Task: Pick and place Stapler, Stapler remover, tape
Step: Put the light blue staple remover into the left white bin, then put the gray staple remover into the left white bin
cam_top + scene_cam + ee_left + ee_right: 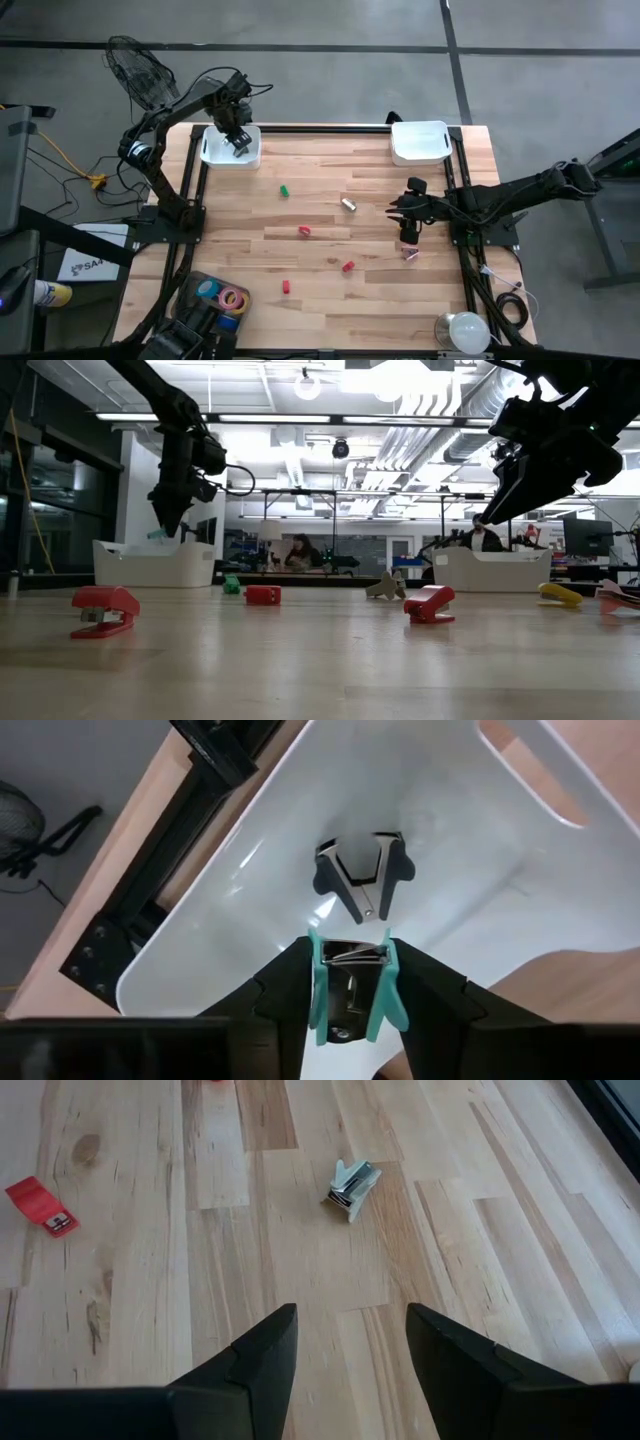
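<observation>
The left gripper hangs over the white plastic bin at the far left corner of the wooden tabletop. Its dark fingers are closed on a teal-handled staple remover, which sits between them above the bin's floor. A second, dark grey staple remover already lies inside this bin, its claws spread, apart from the held one.

The right gripper hovers above the right half of the tabletop, nearer the middle than the right edge, with its fingers spread apart and nothing between them. Ahead of it on the boards lies a small pale staple remover with metal jaws, resting on the wood well clear of the fingers. A red mini stapler lies farther off toward the tabletop's centre.

A second white plastic bin stands at the far right corner. Other small red staplers are scattered over the middle of the tabletop, and a small green block lies near the left bin. Near the right edge lies a pinkish item that I cannot identify. The coloured tape rolls sit in a dark tray at the near left corner
</observation>
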Controlling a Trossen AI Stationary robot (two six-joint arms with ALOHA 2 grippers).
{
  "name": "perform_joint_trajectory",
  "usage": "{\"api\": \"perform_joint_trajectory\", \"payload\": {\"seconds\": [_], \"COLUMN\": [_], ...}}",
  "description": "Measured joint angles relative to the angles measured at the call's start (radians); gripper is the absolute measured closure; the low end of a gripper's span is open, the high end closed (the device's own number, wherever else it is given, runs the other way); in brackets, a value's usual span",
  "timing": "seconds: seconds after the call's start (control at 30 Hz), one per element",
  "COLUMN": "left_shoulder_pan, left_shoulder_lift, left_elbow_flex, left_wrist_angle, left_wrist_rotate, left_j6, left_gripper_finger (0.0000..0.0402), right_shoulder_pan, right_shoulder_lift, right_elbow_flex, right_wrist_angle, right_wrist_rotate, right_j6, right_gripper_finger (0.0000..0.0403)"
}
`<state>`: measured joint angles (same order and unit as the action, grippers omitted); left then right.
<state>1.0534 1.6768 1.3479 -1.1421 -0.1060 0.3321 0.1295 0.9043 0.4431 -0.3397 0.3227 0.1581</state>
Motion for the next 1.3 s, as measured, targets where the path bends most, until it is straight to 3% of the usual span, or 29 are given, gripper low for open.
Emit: {"api": "perform_joint_trajectory", "payload": {"seconds": [0.3,0.67,0.97,1.3], "left_shoulder_pan": [0.000,0.000,0.000,-0.046], "left_shoulder_lift": [0.000,0.000,0.000,0.002], "left_elbow_flex": [0.000,0.000,0.000,0.036], "left_wrist_angle": [-0.006,-0.008,-0.012,-0.045], "left_wrist_rotate": [-0.016,-0.020,-0.020,0.148], "left_j6": [0.047,0.064,0.122,0.404], "left_gripper_finger": [0.0273,0.0169,0.0145,0.0144], "right_shoulder_pan": [0.000,0.000,0.000,0.000], "right_shoulder_lift": [0.000,0.000,0.000,0.000], "right_elbow_flex": [0.000,0.000,0.000,0.000], "right_wrist_angle": [0.000,0.000,0.000,0.000], "right_wrist_rotate": [-0.009,-0.009,-0.027,-0.038], "right_j6": [0.002,0.002,0.003,0.003], "right_gripper_finger": [0.0222,0.0222,0.0222,0.0222]}}
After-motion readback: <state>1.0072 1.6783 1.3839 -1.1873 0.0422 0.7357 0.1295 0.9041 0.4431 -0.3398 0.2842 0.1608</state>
